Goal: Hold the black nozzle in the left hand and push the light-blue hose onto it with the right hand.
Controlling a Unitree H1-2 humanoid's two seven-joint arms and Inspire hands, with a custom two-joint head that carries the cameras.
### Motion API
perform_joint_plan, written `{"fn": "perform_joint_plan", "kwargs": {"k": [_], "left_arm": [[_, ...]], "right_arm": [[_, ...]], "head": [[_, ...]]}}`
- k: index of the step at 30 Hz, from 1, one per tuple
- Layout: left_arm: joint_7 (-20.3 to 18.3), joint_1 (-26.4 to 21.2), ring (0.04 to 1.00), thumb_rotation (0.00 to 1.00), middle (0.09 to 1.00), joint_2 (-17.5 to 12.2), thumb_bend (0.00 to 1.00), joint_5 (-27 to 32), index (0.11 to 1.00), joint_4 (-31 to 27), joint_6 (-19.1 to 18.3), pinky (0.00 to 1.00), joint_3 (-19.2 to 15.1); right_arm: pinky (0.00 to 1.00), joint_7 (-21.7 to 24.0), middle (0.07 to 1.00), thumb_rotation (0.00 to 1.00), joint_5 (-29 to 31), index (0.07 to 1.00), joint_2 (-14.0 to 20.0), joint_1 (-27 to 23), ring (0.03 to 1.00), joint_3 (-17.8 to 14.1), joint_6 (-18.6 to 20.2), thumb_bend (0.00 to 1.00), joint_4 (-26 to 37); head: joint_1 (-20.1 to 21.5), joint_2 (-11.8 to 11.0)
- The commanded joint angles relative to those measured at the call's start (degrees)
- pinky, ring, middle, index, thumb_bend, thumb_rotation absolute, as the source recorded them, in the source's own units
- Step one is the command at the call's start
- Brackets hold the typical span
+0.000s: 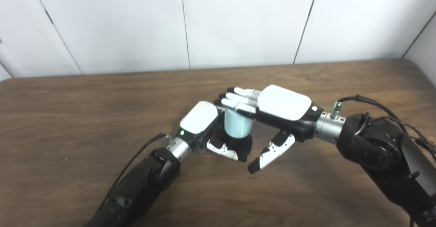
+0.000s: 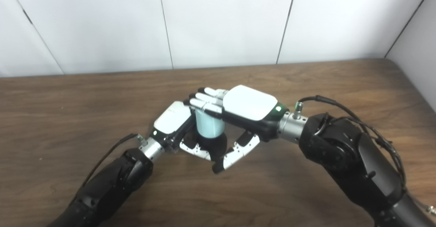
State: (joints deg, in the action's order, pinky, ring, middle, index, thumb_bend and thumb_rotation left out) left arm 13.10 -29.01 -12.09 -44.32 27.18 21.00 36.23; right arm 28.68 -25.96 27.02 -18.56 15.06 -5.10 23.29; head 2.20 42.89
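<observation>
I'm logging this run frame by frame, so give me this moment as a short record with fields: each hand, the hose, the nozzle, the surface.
left hand: wrapped around the black nozzle, low over the table
right hand: fingers laid flat across the top of the light-blue hose, thumb spread clear below
hose: upright, standing on the nozzle, between the two hands
nozzle: mostly hidden; how far the hose is seated cannot be told
table: brown wood

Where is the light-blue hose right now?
The light-blue hose stands upright mid-table, seated on the black nozzle held by the left hand, with the right hand flat across its top.
</observation>
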Motion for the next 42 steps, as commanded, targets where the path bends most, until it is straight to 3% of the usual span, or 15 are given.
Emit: {"fn": "perform_joint_plan", "kwargs": {"k": [1, 4, 6, 9, 12, 15, 18, 20, 25, 27, 31, 42], "left_arm": [[-4.82, 5.32, 0.411, 0.0, 0.401, -1.35, 0.52, -2.76, 0.507, 4.5, -2.09, 0.31, 2.65], [-4.83, 5.38, 0.421, 0.0, 0.402, -1.46, 0.52, -2.78, 0.507, 4.36, -2.14, 0.32, 2.62], [-4.95, 5.34, 0.419, 0.0, 0.402, -1.47, 0.52, -2.75, 0.507, 4.38, -2.15, 0.32, 2.64], [-4.98, 5.31, 0.411, 0.0, 0.401, -1.47, 0.52, -2.66, 0.505, 4.5, -2.04, 0.31, 2.65], [-5.06, 5.31, 0.423, 0.0, 0.405, -1.44, 0.52, -2.78, 0.507, 4.47, -2.25, 0.32, 2.67], [-5.21, 5.3, 0.431, 0.0, 0.406, -1.4, 0.52, -2.56, 0.508, 4.55, -2.23, 0.33, 2.58], [-5.12, 5.28, 0.429, 0.0, 0.406, -1.41, 0.52, -2.57, 0.507, 4.63, -2.13, 0.33, 2.57], [-4.97, 5.25, 0.418, 0.0, 0.404, -1.39, 0.52, -2.58, 0.506, 4.8, -2.05, 0.33, 2.56], [-5.04, 5.29, 0.407, 0.0, 0.402, -1.41, 0.52, -2.45, 0.505, 4.64, -2.04, 0.31, 2.46], [-5.56, 5.27, 0.41, 0.0, 0.404, -1.5, 0.52, -2.5, 0.506, 4.36, -2.43, 0.31, 2.49], [-5.9, 5.3, 0.415, 0.0, 0.403, -1.56, 0.52, -2.48, 0.507, 4.07, -2.74, 0.32, 2.42], [-5.34, 5.47, 0.392, 0.0, 0.397, -1.22, 0.52, -2.28, 0.505, 3.98, -2.49, 0.3, 2.11]], "right_arm": [[0.69, -4.73, 0.949, 0.66, 4.46, 0.971, -2.16, -1.73, 0.873, -3.07, -2.69, 0.69, 0.23], [0.61, -8.85, 0.884, 0.57, 10.34, 0.916, -7.45, -1.1, 0.79, -8.7, 0.97, 0.64, 1.64], [0.58, -11.12, 0.856, 0.54, 15.73, 0.891, -11.24, -0.81, 0.75, -12.74, 5.84, 0.64, 2.58], [0.56, -14.59, 0.835, 0.63, 20.86, 0.888, -14.96, -0.72, 0.701, -17.83, 10.99, 0.67, 1.54], [0.52, -17.8, 0.809, 0.58, 26.5, 0.88, -18.24, -1.64, 0.661, -22.3, 18.39, 0.66, 1.05], [0.47, -20.81, 0.79, 0.5, 29.9, 0.857, -20.38, -2.6, 0.62, -25.34, 25.49, 0.62, 1.05], [0.43, -22.82, 0.791, 0.37, 30.48, 0.828, -20.18, -2.76, 0.604, -26.57, 30.65, 0.55, -0.47], [0.4, -23.82, 0.747, 0.25, 29.99, 0.769, -19.49, -2.47, 0.553, -26.52, 31.75, 0.56, -2.27], [0.33, -26.17, 0.604, 0.09, 27.51, 0.633, -19.85, -0.38, 0.454, -23.45, 32.03, 0.59, -3.64], [0.32, -26.01, 0.575, 0.12, 25.65, 0.53, -19.31, 0.38, 0.432, -21.74, 32.03, 0.53, -4.13], [0.34, -24.51, 0.599, 0.14, 21.07, 0.496, -18.97, 2.21, 0.483, -19.65, 32.01, 0.51, -5.52], [0.49, -21.87, 0.651, 0.15, 18.88, 0.496, -24.82, 5.36, 0.58, -23.32, 32.01, 0.51, -8.64]], "head": [[0.06, 0.07], [-0.01, 0.04], [0.01, 0.03], [0.02, -0.06], [-0.02, -0.04], [-0.01, -0.03], [-0.01, -0.1], [-0.06, -0.2], [-0.16, -0.17], [-0.15, -0.2], [-0.22, -0.25], [-0.46, -0.48]]}}
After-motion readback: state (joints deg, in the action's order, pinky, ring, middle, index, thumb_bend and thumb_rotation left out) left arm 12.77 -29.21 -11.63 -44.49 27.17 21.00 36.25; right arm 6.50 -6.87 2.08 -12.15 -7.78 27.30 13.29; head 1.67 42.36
